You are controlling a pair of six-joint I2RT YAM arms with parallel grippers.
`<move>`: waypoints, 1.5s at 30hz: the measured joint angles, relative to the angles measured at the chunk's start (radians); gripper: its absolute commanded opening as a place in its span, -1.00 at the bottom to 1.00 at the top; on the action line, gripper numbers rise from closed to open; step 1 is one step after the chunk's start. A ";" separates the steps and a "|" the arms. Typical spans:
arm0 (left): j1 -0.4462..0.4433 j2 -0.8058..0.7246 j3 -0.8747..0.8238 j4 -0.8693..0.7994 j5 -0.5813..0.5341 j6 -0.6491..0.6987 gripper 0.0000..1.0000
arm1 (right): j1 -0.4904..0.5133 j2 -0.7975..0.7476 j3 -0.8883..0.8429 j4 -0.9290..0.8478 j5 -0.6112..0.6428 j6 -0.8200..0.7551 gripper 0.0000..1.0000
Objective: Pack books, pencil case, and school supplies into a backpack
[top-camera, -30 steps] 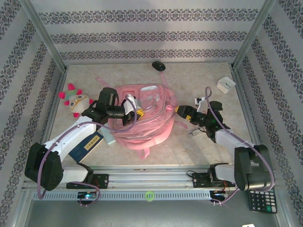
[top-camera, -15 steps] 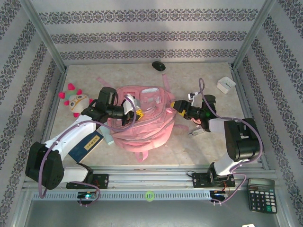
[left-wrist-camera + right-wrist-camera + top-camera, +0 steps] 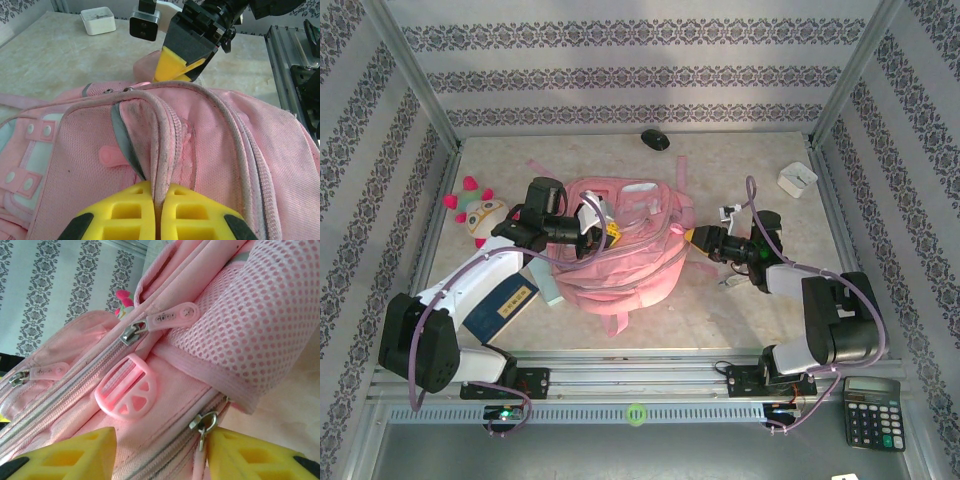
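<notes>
**A:** Pink fabric has both arms busy. The left pincer [image 3: 159,212] is clamped together on a raised fold along the top seam of the large pink fabric backpack [image 3: 625,265].

**B:** And the other one?

**A:** The right pincer [image 3: 697,237] has its yellow fingers apart, pressed against the bag's side, with a small metal zip pull [image 3: 202,426] hanging between them. Half a second ago it sat farther along the bag. It has since dropped back a little onto that zip track, while the left one has held its fold almost still.

**B:** What does that mean for the packing?

**A:** I'd say they are still on the opening step: one holds the cloth taut and the other is set to catch the pull. The zip in front of it looks closed, and nothing seems to be packed yet.

**B:** Where are the things?

**A:** The thin dark blue book [image 3: 503,308] lies on the tabletop [image 3: 740,170] to the left of the left pincer, under its forearm. The pale light-blue flat pouch [image 3: 548,288] is between the book and the bag. A small silver-white elongated item [image 3: 730,283] lies beside the right pincer. A small pink squarish block [image 3: 145,64] sits just beside that pincer's fingers.
</notes>
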 measured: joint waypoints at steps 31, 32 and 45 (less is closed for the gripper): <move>-0.131 -0.009 0.000 0.095 -0.460 -0.106 -1.00 | 0.140 -0.188 0.136 -0.526 0.282 -0.221 -0.98; -0.151 -0.009 0.000 0.098 -0.510 -0.116 -1.00 | 0.153 -0.200 0.151 -0.557 0.299 -0.234 -0.98; -0.272 0.132 0.105 0.119 -0.894 -0.311 -1.00 | 0.449 -0.339 0.266 -0.827 0.471 -0.253 -1.00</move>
